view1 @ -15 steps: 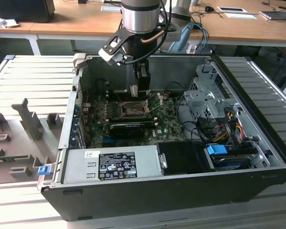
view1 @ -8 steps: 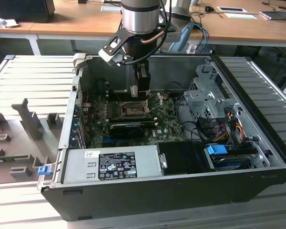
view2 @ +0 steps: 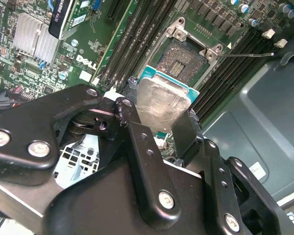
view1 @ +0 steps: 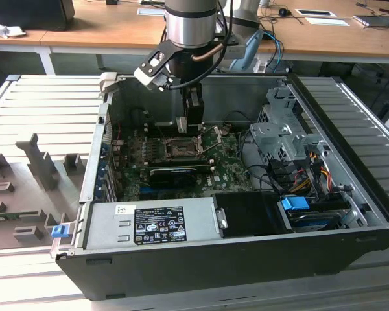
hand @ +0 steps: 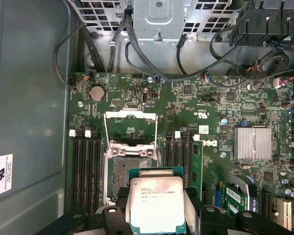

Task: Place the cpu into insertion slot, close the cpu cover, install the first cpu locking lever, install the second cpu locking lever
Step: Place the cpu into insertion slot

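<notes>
Silver square cpu chip [hand: 157, 203] is pinched by its edges in the black gripper [view2: 161, 111]. Hangs level over the dark insertion slot [view2: 186, 58], guessing for alignment.

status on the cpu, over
Gripper shut on the cpu. Cpu held above the insertion slot, not seated. Cpu cover flipped open, nothing lying in the slot.

Arm [view1: 191, 23] is pointing pretty much straight down, silver wrist section on top with the black gripper [view1: 187, 126] hanging under it. Both black fingers [view2: 185, 131] are pinched in from opposite edges of the cpu [hand: 157, 205], gripping it flat, lid side facing back up at the wrist.
</notes>
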`<state>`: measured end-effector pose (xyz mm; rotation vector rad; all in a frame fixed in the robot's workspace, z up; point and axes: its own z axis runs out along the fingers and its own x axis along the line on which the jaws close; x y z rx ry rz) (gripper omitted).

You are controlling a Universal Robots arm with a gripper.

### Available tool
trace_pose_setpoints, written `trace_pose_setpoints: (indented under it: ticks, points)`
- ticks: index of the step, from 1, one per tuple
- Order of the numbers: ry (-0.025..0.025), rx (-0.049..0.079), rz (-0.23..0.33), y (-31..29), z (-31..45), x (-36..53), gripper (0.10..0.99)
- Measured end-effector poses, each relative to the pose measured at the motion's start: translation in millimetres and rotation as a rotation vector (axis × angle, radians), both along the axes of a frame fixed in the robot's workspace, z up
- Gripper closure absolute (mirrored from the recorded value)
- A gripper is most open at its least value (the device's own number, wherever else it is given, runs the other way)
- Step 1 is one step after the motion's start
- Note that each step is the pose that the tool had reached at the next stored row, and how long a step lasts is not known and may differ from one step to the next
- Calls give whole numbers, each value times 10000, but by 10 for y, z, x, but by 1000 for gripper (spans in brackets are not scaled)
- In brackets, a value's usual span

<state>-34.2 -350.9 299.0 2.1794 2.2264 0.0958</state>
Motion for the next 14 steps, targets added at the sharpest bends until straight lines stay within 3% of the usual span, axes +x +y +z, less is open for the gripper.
trace_pose_setpoints:
  ticks: [14]
  points:
    - [7, 1, 0, 0, -20, 0, 561]
